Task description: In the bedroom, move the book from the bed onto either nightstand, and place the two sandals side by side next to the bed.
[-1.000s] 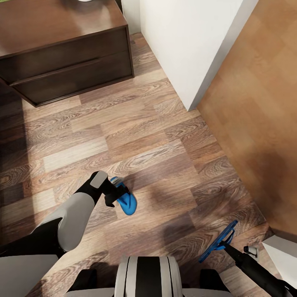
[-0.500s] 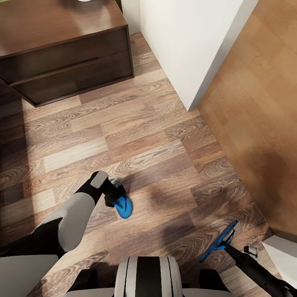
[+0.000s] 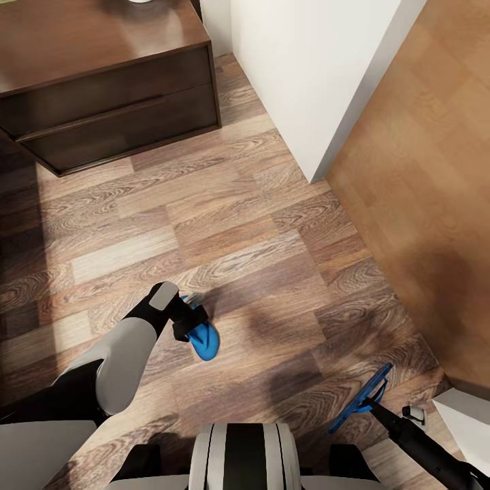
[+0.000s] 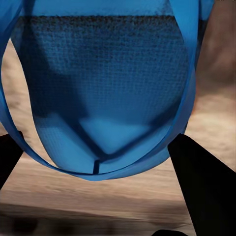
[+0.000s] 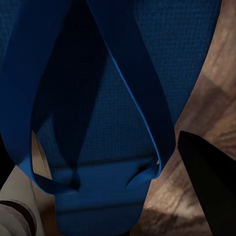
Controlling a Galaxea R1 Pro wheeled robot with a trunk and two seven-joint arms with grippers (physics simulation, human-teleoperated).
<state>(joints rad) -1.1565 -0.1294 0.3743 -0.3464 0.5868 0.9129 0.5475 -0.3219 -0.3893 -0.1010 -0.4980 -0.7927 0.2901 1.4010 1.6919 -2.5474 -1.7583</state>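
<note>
**One sandal in each tool, over the plank floor**

Your left tool [image 3: 185, 320] is closed on a blue sandal [image 3: 203, 338], which lies low over the wood-plank floor [image 3: 224, 224] in the near-left part of the head view. The sandal's rounded end sticks out to the right of the tool, and it seems to touch the floor, though you cannot tell for sure. In the left wrist view the sole [image 4: 105, 93] spreads between the two dark fingers [image 4: 201, 187], with the thong straps looping toward the camera.

Your right tool [image 3: 373, 407] grips the second sandal [image 3: 361, 398] at the near right, held on edge and tilted, its far end raised toward the light-brown door [image 3: 422, 190]. The right wrist view shows its straps [image 5: 128, 83] crossing the sole, one finger [image 5: 209, 182] beside it.

The two sandals are well apart. The nightstand [image 3: 102, 82] stands at the far left against the white wall [image 3: 313, 75].
</note>
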